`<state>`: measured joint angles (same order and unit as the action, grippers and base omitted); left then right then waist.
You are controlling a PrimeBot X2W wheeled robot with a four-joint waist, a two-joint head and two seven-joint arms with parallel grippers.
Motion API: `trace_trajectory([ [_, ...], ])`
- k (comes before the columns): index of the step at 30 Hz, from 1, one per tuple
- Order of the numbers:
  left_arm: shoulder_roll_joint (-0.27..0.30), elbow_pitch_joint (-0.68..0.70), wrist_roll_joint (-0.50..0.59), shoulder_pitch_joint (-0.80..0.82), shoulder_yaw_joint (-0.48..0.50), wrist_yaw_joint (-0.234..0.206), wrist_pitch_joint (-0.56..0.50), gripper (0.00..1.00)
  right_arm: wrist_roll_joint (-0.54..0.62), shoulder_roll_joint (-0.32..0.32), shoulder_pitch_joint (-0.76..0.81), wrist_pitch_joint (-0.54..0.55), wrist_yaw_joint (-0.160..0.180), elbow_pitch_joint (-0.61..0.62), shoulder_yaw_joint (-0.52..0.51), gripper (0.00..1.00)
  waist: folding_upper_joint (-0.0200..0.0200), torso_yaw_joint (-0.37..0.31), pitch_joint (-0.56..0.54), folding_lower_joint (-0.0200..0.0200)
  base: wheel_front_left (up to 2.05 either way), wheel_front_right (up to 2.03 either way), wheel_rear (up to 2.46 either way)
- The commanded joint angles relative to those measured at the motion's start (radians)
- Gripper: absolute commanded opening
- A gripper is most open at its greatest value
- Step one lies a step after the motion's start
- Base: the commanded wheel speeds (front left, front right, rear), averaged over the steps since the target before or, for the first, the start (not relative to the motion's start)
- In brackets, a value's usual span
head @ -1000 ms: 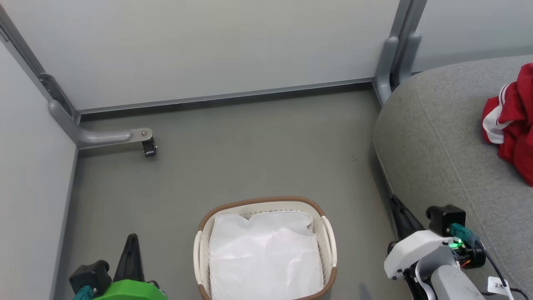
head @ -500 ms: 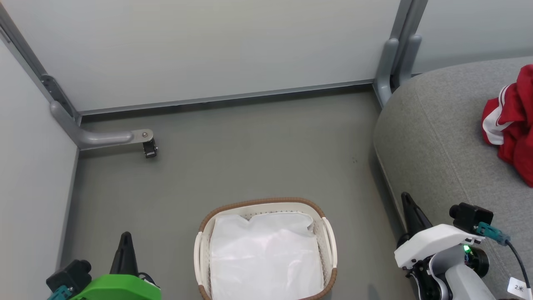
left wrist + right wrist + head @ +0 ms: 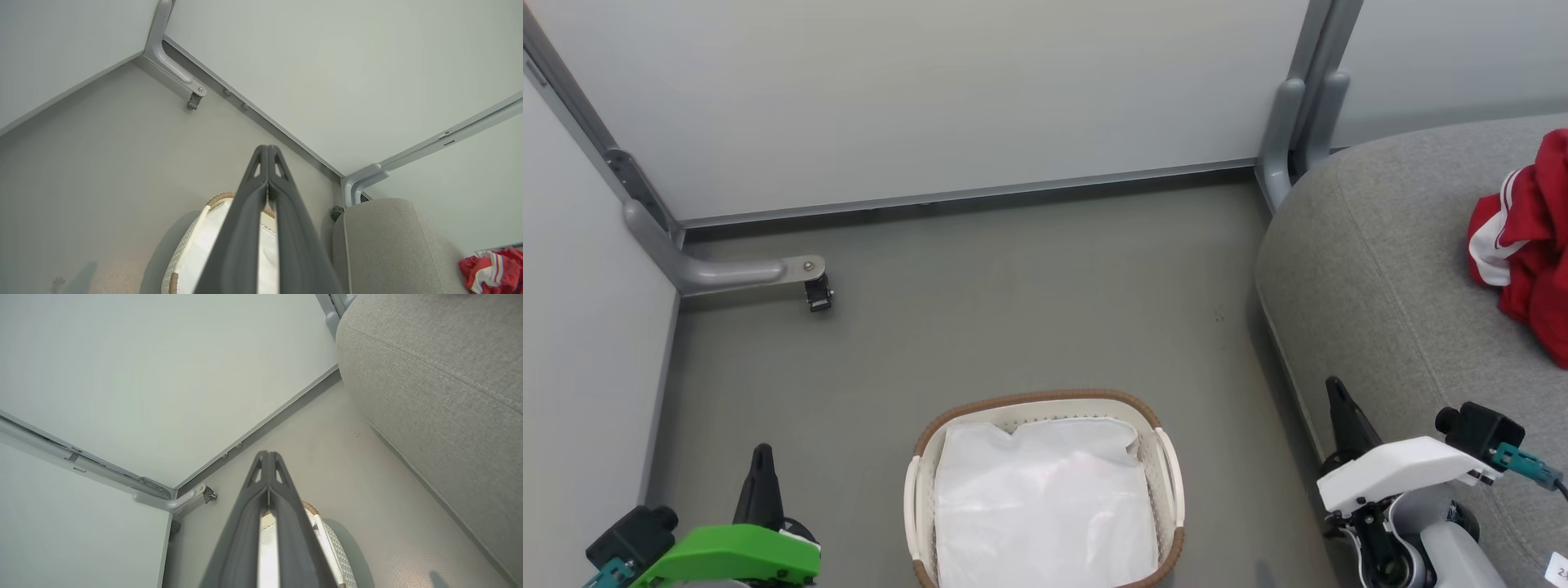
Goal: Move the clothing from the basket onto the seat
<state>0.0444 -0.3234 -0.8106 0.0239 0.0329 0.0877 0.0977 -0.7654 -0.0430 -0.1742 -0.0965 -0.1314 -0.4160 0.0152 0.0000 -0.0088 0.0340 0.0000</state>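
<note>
Bright red clothing (image 3: 1535, 253), apparently white-striped where the view's edge cuts it; grey woven seat (image 3: 1372, 278); white perforated basket (image 3: 1029, 398), brown woven rim; plain white liner (image 3: 1045, 506); dull grey-green floor (image 3: 1013, 310).

At seven o'clock in the head view, the left gripper (image 3: 762, 454) is seen as a long dark tapered wedge backed by a bright green shell (image 3: 731, 555) and a black camera block (image 3: 633, 535). At five o'clock, the right gripper (image 3: 1334, 389) is backed by a white shell (image 3: 1396, 469), with a teal plug (image 3: 1531, 472) and a marked white tag (image 3: 1558, 568).

clothing (image 3: 1525, 245) cut by right edge, basket (image 3: 1037, 398) cut below
</note>
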Motion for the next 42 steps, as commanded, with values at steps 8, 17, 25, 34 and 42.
trace_trajectory([
  [8,0.005,0.025,-0.121,0.038,0.016,0.010,-0.030,0.00,-0.129,-0.005,0.006,0.030,0.000,0.039,-0.022,0.00,0.0000,0.001,-0.003,0.0000,0.00,0.00,0.00],
  [17,0.005,0.033,-0.226,0.047,0.026,0.015,-0.058,0.00,-0.239,-0.006,0.014,0.058,0.001,0.060,-0.039,0.00,0.0000,0.002,-0.006,0.0000,0.00,0.00,0.00],
  [25,0.006,0.041,-0.310,0.053,0.034,0.019,-0.080,0.00,-0.328,-0.006,0.023,0.081,0.001,0.077,-0.053,0.00,0.0000,0.003,-0.009,0.0000,0.00,0.00,0.00],
  [34,0.006,0.049,-0.396,0.062,0.044,0.024,-0.105,0.00,-0.420,-0.007,0.032,0.105,0.001,0.094,-0.066,0.00,0.0000,0.003,-0.012,0.0000,0.00,0.00,0.00],
  [42,0.007,0.054,-0.472,0.065,0.051,0.027,-0.125,0.00,-0.498,-0.007,0.038,0.124,0.001,0.110,-0.079,0.00,0.0000,0.004,-0.015,0.0000,0.00,0.00,0.00],
])
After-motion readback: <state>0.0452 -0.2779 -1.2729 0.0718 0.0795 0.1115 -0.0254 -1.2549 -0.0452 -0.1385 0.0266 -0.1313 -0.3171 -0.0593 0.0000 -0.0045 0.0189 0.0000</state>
